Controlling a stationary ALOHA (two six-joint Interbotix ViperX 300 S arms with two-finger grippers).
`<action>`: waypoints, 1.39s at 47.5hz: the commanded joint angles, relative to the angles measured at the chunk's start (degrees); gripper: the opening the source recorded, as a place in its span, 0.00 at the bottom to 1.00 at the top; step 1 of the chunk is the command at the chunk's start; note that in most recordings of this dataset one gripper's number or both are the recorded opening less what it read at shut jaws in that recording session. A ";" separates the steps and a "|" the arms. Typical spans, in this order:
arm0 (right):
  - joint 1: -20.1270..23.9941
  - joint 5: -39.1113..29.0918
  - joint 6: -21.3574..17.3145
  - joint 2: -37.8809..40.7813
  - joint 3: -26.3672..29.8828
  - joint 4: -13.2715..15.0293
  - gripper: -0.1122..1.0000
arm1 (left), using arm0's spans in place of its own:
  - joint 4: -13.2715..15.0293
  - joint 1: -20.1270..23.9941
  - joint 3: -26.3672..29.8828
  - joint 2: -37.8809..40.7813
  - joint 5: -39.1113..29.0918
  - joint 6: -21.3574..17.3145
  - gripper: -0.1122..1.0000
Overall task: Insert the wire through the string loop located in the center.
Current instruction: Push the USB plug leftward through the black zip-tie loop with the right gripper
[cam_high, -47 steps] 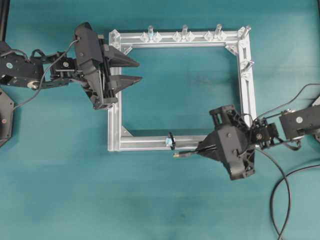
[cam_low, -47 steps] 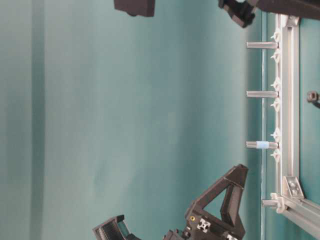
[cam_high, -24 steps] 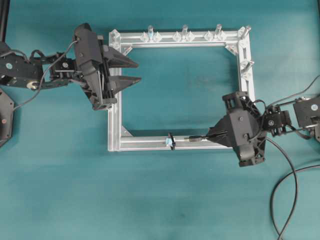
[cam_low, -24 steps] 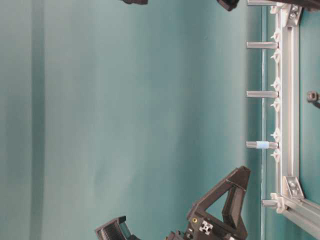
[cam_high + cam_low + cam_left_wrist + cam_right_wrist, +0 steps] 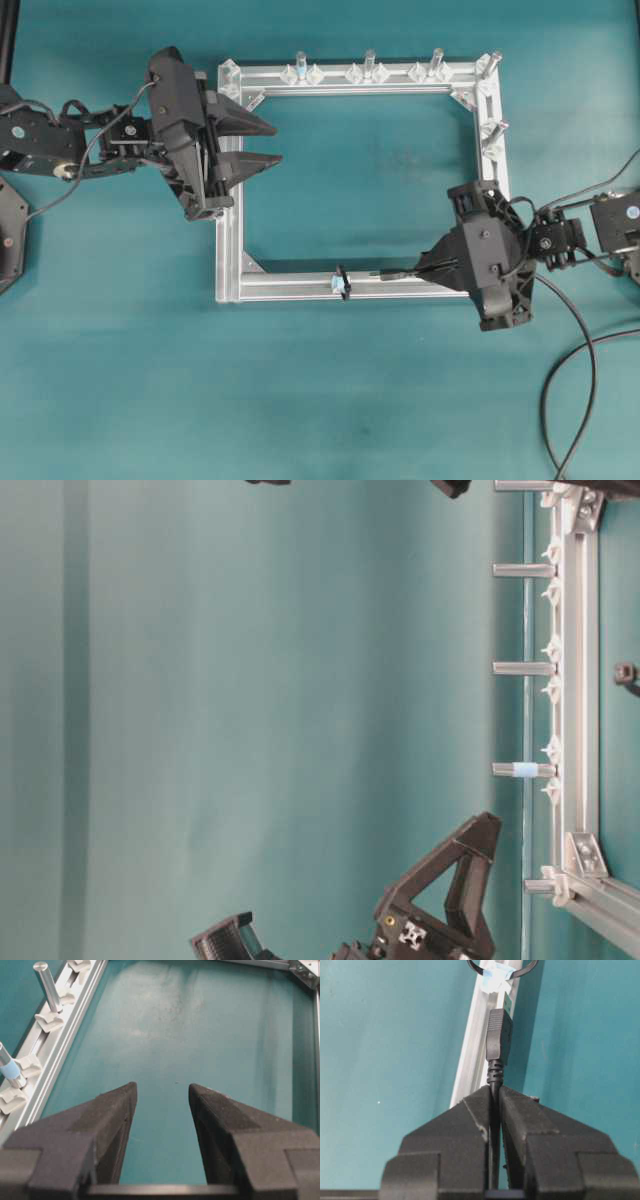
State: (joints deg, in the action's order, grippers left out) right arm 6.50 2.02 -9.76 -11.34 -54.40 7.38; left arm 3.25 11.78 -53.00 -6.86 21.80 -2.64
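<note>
The wire's slim black plug [image 5: 386, 273] [image 5: 499, 1035] lies along the bottom rail of the aluminium frame [image 5: 232, 240], tip pointing left at the string loop [image 5: 342, 281]. A short gap separates tip and loop. In the right wrist view the loop [image 5: 476, 967] with its pale blue-white bit sits at the top edge, just beyond the plug. My right gripper [image 5: 421, 271] [image 5: 493, 1090] is shut on the wire right behind the plug. My left gripper [image 5: 279, 142] [image 5: 161, 1088] hovers open and empty over the frame's upper left corner.
Silver posts [image 5: 369, 62] [image 5: 522, 668] stand along the top rail, one with a blue band [image 5: 8, 1068]. More bolts sit on the right rail [image 5: 493, 128]. Dark cables [image 5: 572, 400] curl over the teal table at the bottom right.
My right gripper has moved up and to the right with the wire. The plug has gone from just below the bottom rail to lying over it, in line with the loop. The left arm has not moved.
</note>
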 commanded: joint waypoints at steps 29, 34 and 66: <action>-0.09 0.53 0.00 -0.88 1.05 0.00 0.16 | 0.00 -0.44 0.88 -1.23 0.26 -0.09 0.52; -0.09 0.53 0.00 -0.79 1.49 0.09 0.16 | 0.00 -0.44 0.88 -1.23 0.26 -0.09 0.52; -0.18 3.34 0.00 9.40 10.63 0.09 0.16 | 0.00 -0.44 0.88 -1.23 0.26 0.00 0.52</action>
State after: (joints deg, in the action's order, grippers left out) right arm 6.50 4.83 -9.84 -2.11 -45.97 7.38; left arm 3.25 11.51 -53.00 -6.86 21.71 -2.64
